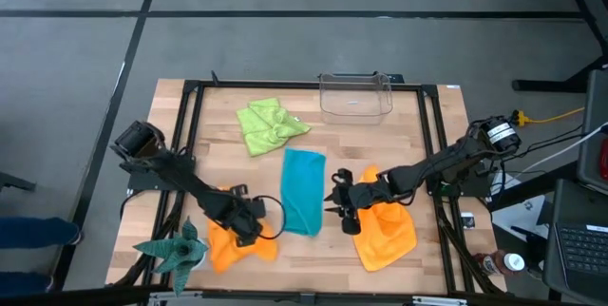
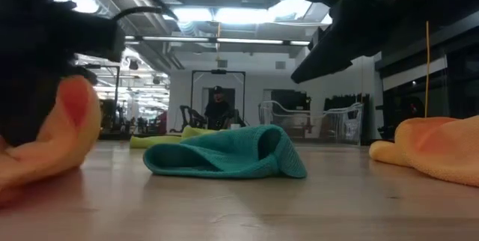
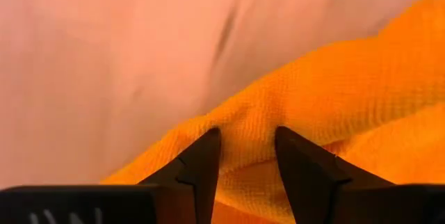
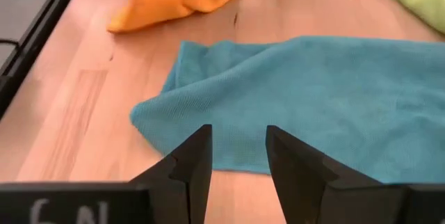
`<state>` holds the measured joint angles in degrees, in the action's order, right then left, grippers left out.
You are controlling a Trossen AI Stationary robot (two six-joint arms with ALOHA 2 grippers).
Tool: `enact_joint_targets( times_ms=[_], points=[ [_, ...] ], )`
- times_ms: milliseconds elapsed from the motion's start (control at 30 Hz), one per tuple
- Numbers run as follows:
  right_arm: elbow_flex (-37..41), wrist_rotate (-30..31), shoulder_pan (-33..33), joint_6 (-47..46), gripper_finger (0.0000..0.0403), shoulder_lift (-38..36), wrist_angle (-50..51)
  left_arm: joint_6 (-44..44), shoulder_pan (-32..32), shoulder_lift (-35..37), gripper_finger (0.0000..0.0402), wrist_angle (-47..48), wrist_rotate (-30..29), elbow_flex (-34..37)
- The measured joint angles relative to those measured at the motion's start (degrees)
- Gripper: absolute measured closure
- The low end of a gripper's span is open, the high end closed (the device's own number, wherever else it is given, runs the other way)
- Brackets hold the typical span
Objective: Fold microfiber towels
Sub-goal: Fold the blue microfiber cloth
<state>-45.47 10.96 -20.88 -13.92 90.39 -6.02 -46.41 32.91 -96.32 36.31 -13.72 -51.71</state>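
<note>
On the wooden tabletop (image 1: 418, 144) four microfiber towels lie apart. The teal towel (image 1: 304, 190) sits in the middle, already doubled into a long strip. The lime green towel (image 1: 269, 125) is crumpled toward the far side, near a clear plastic bin (image 1: 355, 95). One orange towel (image 1: 388, 230) lies rumpled under the right arm, and the other orange towel (image 1: 233, 241) under the left.

The step in hand looks like a fold of the left orange towel: the left tool (image 3: 247, 156) has its fingers narrowly parted with a ridge of orange cloth between them. The right tool (image 4: 236, 156) hovers open and empty just beside the teal towel's edge.

Next comes lifting that ridge across without dragging the whole cloth. The dark green spiky plant figure (image 1: 176, 247) close by could snag.
</note>
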Motion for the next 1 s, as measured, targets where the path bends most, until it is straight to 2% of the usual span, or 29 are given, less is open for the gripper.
enact_joint_targets(
  times_ms=[233,267,333,467,567,700,767,867,1000],
  points=[
    [0.0,-0.39,-0.62,-0.83,0.0264,0.51,-0.7,0.78,-0.13,7.58,0.0264,3.22,-12.22,-2.67],
    [0.0,-0.39,-0.79,-0.82,0.0264,0.73,-1.01,1.92,-0.11,8.64,0.0264,2.2,-14.17,-3.04],
    [0.0,-0.46,-1.02,-0.77,0.0264,1.44,-3.55,6.54,-0.13,9.71,0.0264,-6.35,-16.41,-3.48],
    [-0.02,-0.48,-1.46,-0.63,0.0264,3.08,-5.65,15.73,-0.76,5.5,0.0264,-23.35,-13.34,-3.49],
    [-0.02,-0.55,-1.56,-1.27,0.0264,3.97,-5.14,15.23,-0.29,1.24,0.0264,-26.03,-9.2,-3.43],
    [-0.02,-0.53,-1.78,-2.24,0.0264,4.66,-4.48,9.29,1.18,-3.89,0.0264,-24.55,0.57,-3.38],
    [-0.02,-0.55,-1.84,-1.5,0.0264,4.65,-4.69,8.01,1.66,-5.72,0.0264,-24.44,2.43,-3.38],
    [-0.02,-0.55,-1.84,-0.76,0.0264,4.66,-4.8,6.75,1.38,-6.82,0.0264,-19.02,0.5,-3.47],
    [-0.02,-0.53,-1.82,-0.8,0.0264,4.66,-4.9,5.9,-0.46,-5.44,0.0264,-1.85,-5.81,-3.75]
  ],
)
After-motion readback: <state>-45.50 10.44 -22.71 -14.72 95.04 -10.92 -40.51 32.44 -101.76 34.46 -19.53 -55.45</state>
